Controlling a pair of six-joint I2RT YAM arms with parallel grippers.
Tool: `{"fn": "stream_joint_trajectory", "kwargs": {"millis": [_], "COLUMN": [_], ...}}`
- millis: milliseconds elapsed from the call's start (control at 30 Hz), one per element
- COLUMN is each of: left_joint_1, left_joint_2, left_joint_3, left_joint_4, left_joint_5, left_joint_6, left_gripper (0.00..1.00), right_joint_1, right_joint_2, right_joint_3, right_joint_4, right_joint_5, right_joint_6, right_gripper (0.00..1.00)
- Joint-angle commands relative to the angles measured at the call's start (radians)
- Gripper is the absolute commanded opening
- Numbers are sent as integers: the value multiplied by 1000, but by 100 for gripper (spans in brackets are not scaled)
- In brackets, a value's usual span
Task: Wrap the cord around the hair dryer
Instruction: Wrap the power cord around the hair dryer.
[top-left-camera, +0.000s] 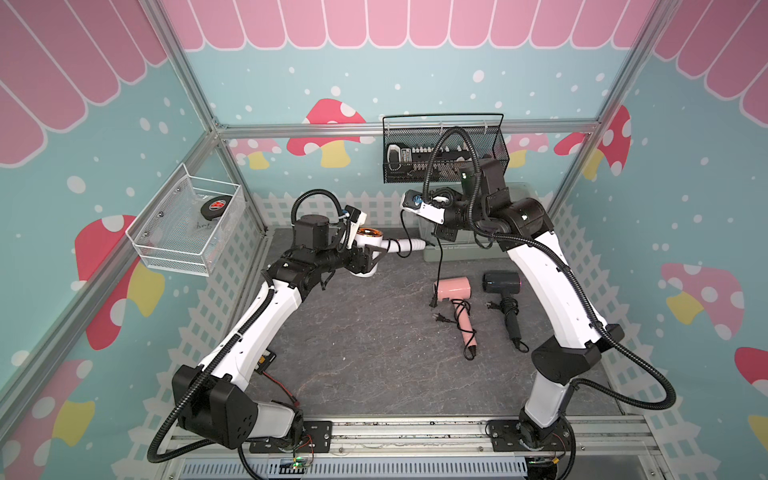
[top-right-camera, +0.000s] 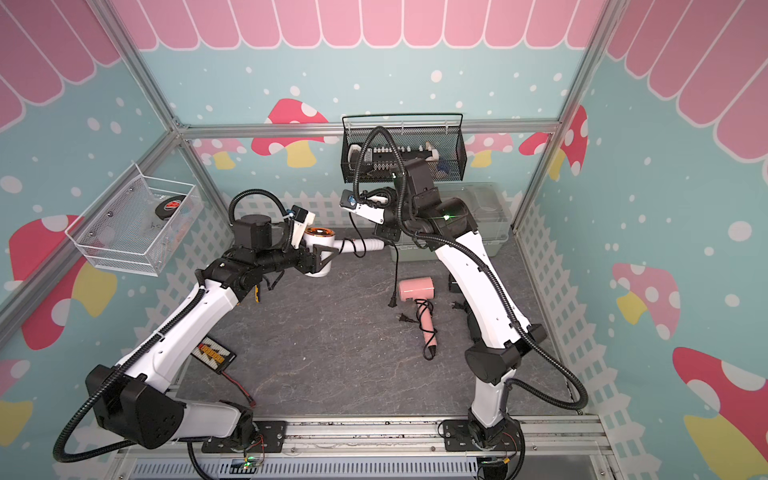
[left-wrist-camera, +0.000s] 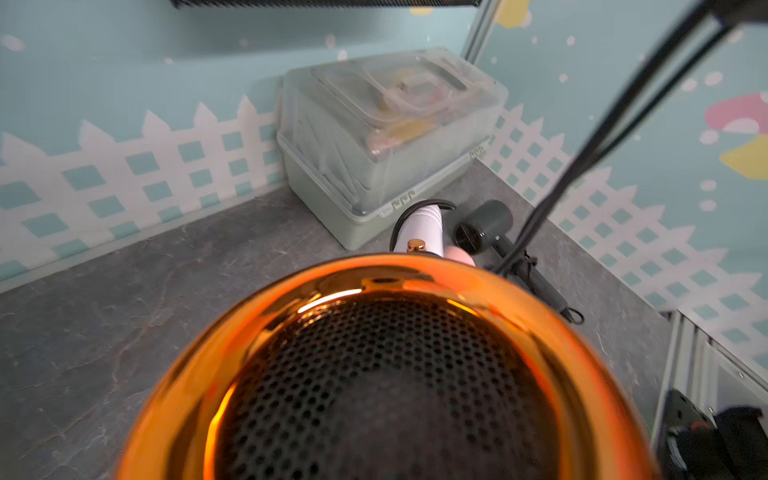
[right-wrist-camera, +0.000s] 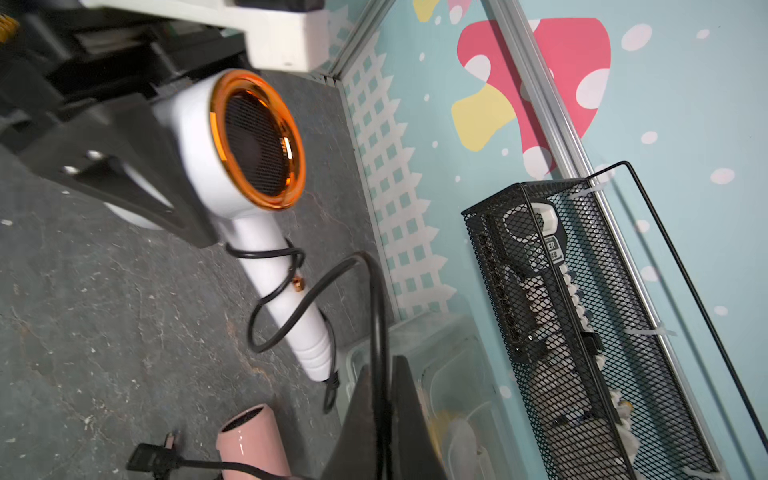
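Note:
A white hair dryer (top-left-camera: 365, 243) with a shiny orange ring is held off the table, its handle (top-right-camera: 370, 245) pointing toward the right arm. My left gripper (top-left-camera: 370, 258) is shut on the dryer's head, one black finger (right-wrist-camera: 124, 178) lying against the white shell. In the left wrist view the orange ring (left-wrist-camera: 573, 365) fills the lower middle of the frame and hides the jaws. The black cord (right-wrist-camera: 374, 291) loops loosely around the handle (right-wrist-camera: 282, 291). My right gripper (right-wrist-camera: 381, 368) is shut on the cord above the handle's end. From there the cord (top-left-camera: 438, 270) hangs down to its plug (top-left-camera: 433, 302).
A pink hair dryer (top-left-camera: 453, 289) and a black hair dryer (top-left-camera: 500, 282), both with cords wound on them, lie on the grey table at right. A pale green lidded box (left-wrist-camera: 374, 145) stands at the back right. A black mesh basket (top-left-camera: 444, 153) and a white wire basket (top-left-camera: 187, 224) hang on the walls.

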Motion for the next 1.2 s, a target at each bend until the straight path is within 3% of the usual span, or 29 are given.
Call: {"fn": "stream_joint_trajectory", "kwargs": {"millis": [0,367,633,800,967,1167], "left_joint_1": [-16,-30,-80,-76,-46,8], "left_joint_2": [-75,-169,-156,-192,-185,-150], "left_joint_3": [6,-10,13,-41,-61,-106], "left_joint_4": [-35,-103,-81,110,326,723], "left_joint_5": [120,229,376,445,516,575], "left_joint_6": [80,107,74,-27,-159,-440], "left_gripper": [0,0,0,0,0,0], "right_joint_1": [-25,-101,-136,-231,-278,-317], "right_joint_2": [32,114,166,227,275,293], "right_joint_3": [73,98,121,121,104,6], "right_joint_4": [-47,-40,-23,-10,-10,55], "right_joint_5": [34,-55,-250,-526,-697,-875], "right_joint_6": [-70,-68,-18,74,139,242], "right_gripper": [0,0,0,0,0,0]}}
